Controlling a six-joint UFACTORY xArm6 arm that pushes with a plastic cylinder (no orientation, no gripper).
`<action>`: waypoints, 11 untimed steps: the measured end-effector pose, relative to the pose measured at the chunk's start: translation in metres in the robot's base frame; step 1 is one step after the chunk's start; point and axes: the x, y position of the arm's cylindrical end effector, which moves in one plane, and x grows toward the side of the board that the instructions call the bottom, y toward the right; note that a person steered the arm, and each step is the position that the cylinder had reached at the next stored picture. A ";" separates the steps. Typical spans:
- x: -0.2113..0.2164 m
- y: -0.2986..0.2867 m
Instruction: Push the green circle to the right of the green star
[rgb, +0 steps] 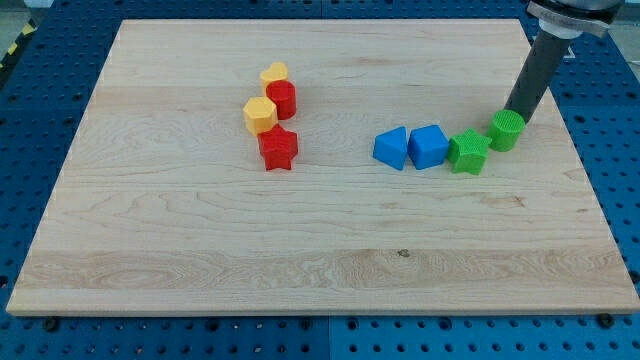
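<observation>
The green circle (506, 130) sits at the view's right, just up and to the right of the green star (468, 152), and the two touch or nearly touch. My tip (516, 114) is at the upper right edge of the green circle, touching it or nearly so. The dark rod rises from there toward the view's top right corner.
A blue cube (428, 146) and a blue triangle (392, 148) lie in a row left of the green star. Further left stand a yellow heart (274, 73), red cylinder (281, 99), yellow hexagon (260, 115) and red star (278, 148). The board's right edge (590, 180) is close.
</observation>
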 end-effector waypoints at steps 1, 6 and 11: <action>-0.014 0.000; 0.000 -0.017; -0.065 -0.125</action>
